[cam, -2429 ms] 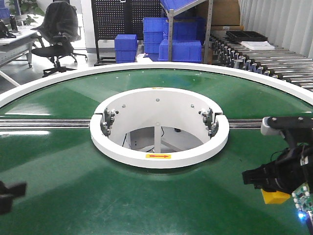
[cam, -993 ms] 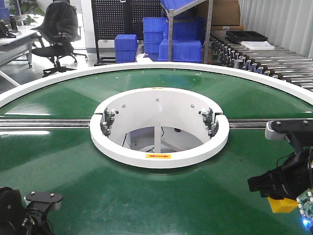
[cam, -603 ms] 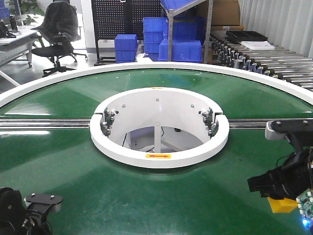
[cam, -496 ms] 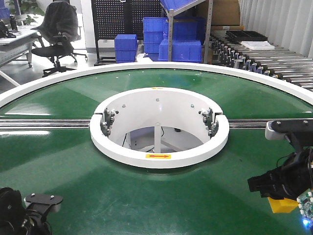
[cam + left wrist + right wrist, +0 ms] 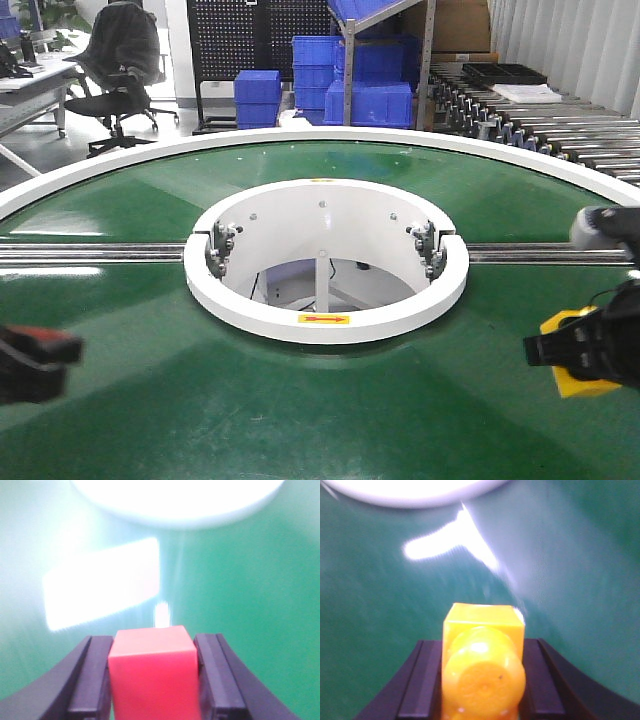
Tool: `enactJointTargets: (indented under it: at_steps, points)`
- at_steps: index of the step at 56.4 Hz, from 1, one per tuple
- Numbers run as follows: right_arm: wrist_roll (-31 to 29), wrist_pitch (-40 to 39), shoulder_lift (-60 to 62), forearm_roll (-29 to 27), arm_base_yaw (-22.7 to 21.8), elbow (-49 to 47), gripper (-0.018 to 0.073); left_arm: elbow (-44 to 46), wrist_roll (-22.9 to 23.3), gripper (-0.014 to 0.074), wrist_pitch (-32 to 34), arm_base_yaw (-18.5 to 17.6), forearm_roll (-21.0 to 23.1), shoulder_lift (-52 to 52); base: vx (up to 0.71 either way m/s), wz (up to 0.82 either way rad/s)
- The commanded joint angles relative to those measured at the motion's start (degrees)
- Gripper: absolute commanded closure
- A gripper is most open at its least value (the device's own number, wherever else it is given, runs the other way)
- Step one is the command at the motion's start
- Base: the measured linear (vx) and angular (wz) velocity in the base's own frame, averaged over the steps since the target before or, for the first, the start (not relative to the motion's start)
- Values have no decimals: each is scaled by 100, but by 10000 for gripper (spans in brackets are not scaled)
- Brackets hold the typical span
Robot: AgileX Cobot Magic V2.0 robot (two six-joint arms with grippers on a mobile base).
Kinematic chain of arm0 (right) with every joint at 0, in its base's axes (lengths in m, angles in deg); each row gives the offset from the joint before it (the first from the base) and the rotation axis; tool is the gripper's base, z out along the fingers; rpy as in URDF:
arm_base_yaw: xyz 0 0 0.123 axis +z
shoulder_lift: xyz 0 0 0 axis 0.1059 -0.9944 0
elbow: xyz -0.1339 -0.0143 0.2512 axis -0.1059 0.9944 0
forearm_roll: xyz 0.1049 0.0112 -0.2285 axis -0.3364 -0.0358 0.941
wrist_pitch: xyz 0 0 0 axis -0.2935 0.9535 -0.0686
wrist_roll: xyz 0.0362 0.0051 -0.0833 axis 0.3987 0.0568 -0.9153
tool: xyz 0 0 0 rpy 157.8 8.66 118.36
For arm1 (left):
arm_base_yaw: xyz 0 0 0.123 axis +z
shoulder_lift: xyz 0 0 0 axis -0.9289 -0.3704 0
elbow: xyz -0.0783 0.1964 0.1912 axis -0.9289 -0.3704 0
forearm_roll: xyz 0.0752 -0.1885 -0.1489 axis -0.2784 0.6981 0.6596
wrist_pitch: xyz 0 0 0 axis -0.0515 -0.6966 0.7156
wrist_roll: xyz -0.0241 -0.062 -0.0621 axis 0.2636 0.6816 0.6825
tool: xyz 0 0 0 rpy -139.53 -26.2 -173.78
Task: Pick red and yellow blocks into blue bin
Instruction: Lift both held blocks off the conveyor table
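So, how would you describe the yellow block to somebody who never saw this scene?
Find the green round table with the white ring in its middle, then look at its right edge. There the right gripper clamps the yellow block, with a round stud; the red block sits in the left gripper.

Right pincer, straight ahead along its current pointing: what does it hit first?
Probably the green belt; the right pincer, shut on the yellow block, seems angled down at it. The white ring lies farther on. Depth is unclear.
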State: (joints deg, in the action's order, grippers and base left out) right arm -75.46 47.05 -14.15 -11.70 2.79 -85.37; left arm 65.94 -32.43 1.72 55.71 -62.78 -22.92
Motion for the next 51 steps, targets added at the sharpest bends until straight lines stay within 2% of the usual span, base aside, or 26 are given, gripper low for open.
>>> enactJointTargets:
  at_steps: [1, 11, 19, 51]
  points:
    - [-206, -730, 589, -87, -22, 75, 569, 202, -7, 601, 555, -45, 17, 741, 0, 0]
    - [-206, -1180, 1209, -87, -22, 561, 569, 190, -7, 600, 524, -45, 22, 1153, 0, 0]
    - [-200, -1045, 1360, -81, -22, 589, 569, 190, -7, 597, 352, -45, 36, 1151, 0, 0]
    - [-206, -1030, 1360, -63, -22, 589, 569, 190, -7, 597, 351, -45, 36, 1152, 0, 0]
